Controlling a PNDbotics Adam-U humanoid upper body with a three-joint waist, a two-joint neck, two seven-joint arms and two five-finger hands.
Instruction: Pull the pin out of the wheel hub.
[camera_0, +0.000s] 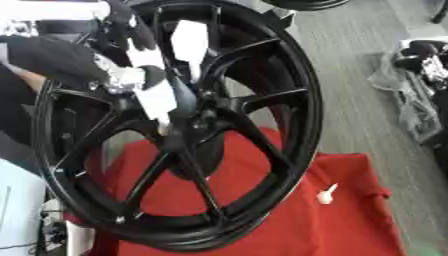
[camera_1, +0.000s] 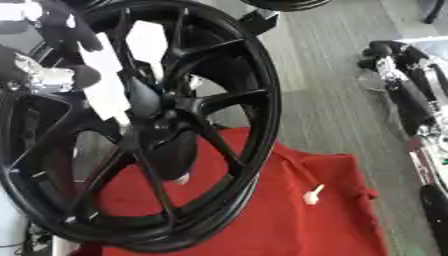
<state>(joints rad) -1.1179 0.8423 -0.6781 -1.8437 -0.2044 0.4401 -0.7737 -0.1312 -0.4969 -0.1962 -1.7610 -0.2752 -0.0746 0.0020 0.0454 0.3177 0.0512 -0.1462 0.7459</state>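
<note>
A large black wheel (camera_0: 289, 100) lies flat on a red cloth (camera_0: 350, 225), its hub (camera_0: 188, 120) facing up. My left hand (camera_0: 122, 76), black with silver parts, is in front of the upper left spokes. A long white piece (camera_0: 156, 100) runs from it down toward the hub. A small white pin (camera_0: 326, 194) lies on the cloth to the right of the wheel, touching nothing else. My right hand (camera_1: 392, 65) shows at the right edge, away from the wheel.
Grey floor (camera_0: 359, 60) stretches behind and to the right of the wheel. Crumpled clear plastic (camera_0: 411, 110) lies at the right edge beside my right arm. Another dark wheel's rim (camera_0: 306, 4) shows at the top.
</note>
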